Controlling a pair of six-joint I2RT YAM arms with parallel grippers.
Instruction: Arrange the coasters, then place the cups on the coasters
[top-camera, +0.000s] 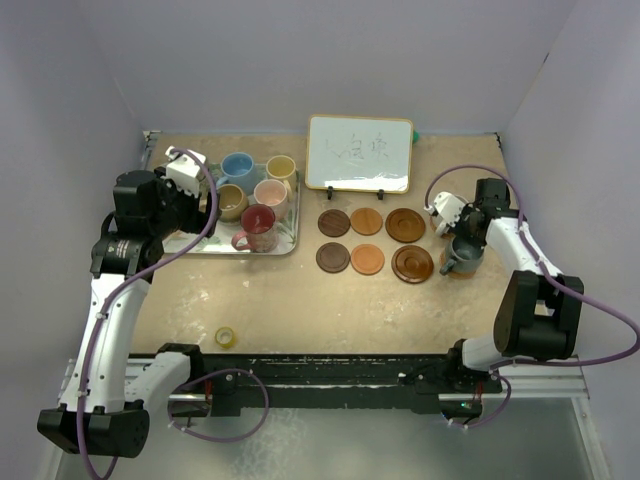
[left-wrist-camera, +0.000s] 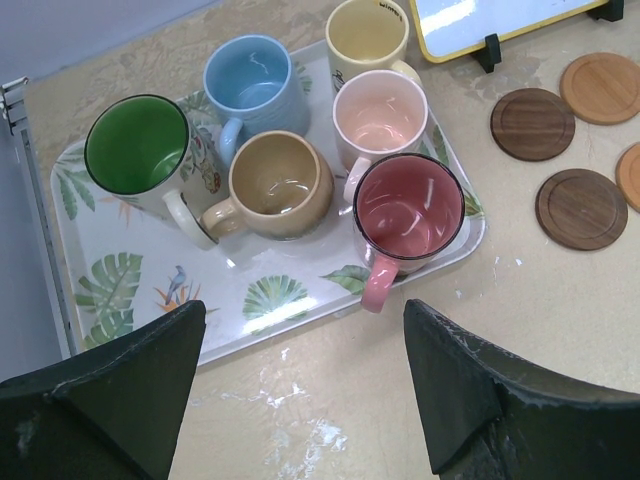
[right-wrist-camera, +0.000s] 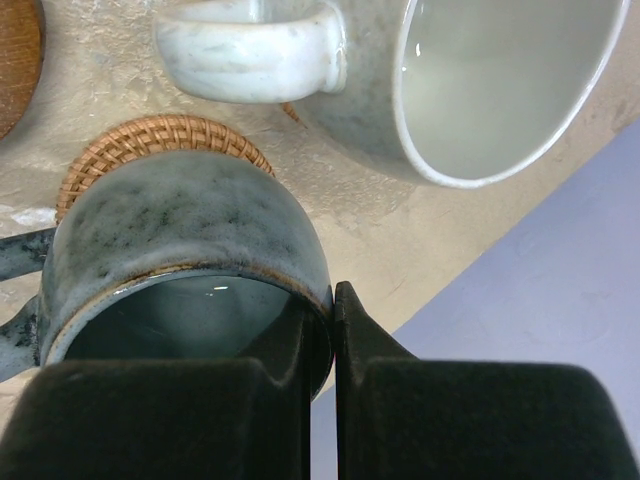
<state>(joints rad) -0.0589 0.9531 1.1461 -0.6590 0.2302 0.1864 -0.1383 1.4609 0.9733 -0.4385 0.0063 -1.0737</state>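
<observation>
Clamped with right fingers (right-wrist-camera: 480, 420) on the rim of a speckled grey glazed ceramic mug (right-wrist-camera: 180, 230): probably stiff, heavy, slick, chippable. Nothing between wide-spread left fingers (left-wrist-camera: 100, 400).

six cups (left-wrist-camera: 280, 185) upright on tray (left-wrist-camera: 120, 290); six coasters (top-camera: 367, 221) in two rows

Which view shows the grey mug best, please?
The right wrist view: the grey mug fills it, rim pinched by the right gripper. The top view shows it small, partly under that gripper; the left wrist view misses it.
</observation>
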